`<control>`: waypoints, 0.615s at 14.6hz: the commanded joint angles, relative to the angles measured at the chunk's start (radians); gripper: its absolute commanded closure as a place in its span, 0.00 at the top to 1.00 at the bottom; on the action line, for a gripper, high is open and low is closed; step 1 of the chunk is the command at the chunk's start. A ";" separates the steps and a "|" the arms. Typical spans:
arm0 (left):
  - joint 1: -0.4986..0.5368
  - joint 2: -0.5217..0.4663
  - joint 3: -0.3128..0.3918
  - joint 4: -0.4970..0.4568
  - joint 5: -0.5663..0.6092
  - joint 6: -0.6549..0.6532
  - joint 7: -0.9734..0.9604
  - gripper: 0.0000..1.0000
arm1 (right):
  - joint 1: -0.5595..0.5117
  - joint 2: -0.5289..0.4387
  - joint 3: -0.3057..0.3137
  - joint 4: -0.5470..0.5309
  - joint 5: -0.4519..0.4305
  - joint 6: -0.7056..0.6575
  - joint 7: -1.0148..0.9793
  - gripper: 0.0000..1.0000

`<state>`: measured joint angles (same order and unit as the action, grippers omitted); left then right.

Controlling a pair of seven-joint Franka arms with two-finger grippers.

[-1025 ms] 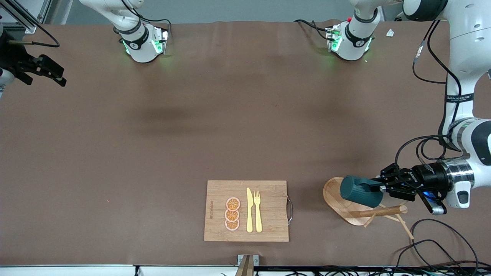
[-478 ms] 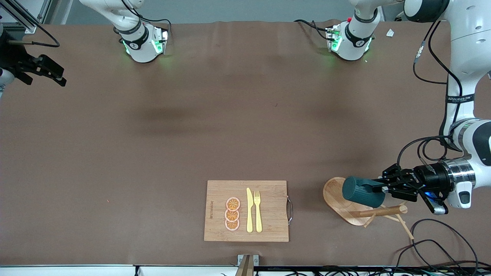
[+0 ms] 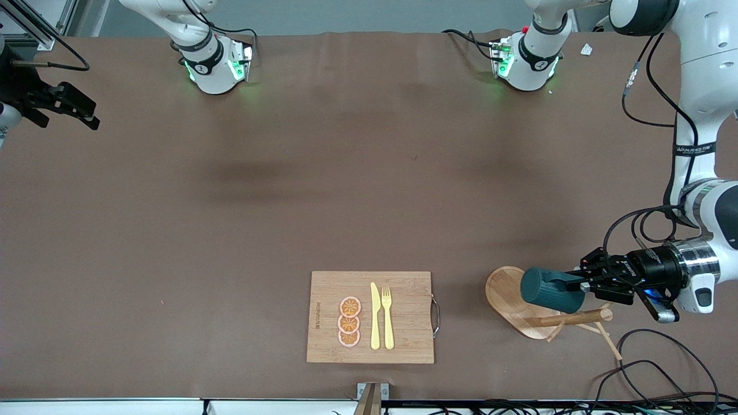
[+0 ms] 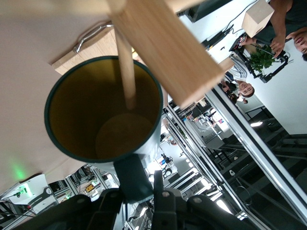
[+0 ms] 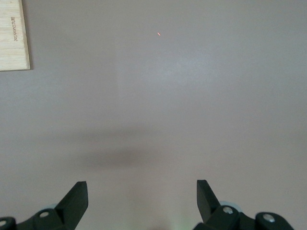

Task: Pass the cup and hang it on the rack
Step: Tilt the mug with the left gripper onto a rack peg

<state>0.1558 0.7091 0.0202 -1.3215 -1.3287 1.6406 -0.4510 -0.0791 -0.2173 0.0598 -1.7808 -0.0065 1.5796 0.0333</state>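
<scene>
The dark teal cup lies on its side in the air over the oval base of the wooden rack, beside the rack's pole. My left gripper is shut on the cup's handle. In the left wrist view the cup's yellowish inside faces the camera, a thin peg reaches into its mouth, and the pole crosses next to the rim. My right gripper is open and empty and waits at the right arm's end of the table; its fingers stand wide apart over bare table.
A bamboo cutting board with three orange slices, a yellow knife and a fork lies near the table's front edge. Loose cables lie nearer the front camera than the rack. The board's corner shows in the right wrist view.
My left gripper has carried the cup a little toward the left arm's end of the table, closer to the rack's pole. The right arm has not moved.
</scene>
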 commanded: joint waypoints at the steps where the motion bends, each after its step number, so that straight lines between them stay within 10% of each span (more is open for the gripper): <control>1: 0.018 0.006 -0.003 0.001 -0.021 -0.024 0.018 0.01 | -0.021 0.001 0.011 0.009 -0.001 -0.007 -0.013 1.00; 9: 0.024 0.033 -0.003 0.001 -0.020 -0.027 0.060 0.00 | -0.021 0.001 0.011 0.009 -0.001 -0.007 -0.013 1.00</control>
<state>0.1709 0.7388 0.0199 -1.3220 -1.3287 1.6324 -0.4079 -0.0791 -0.2173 0.0596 -1.7804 -0.0066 1.5796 0.0333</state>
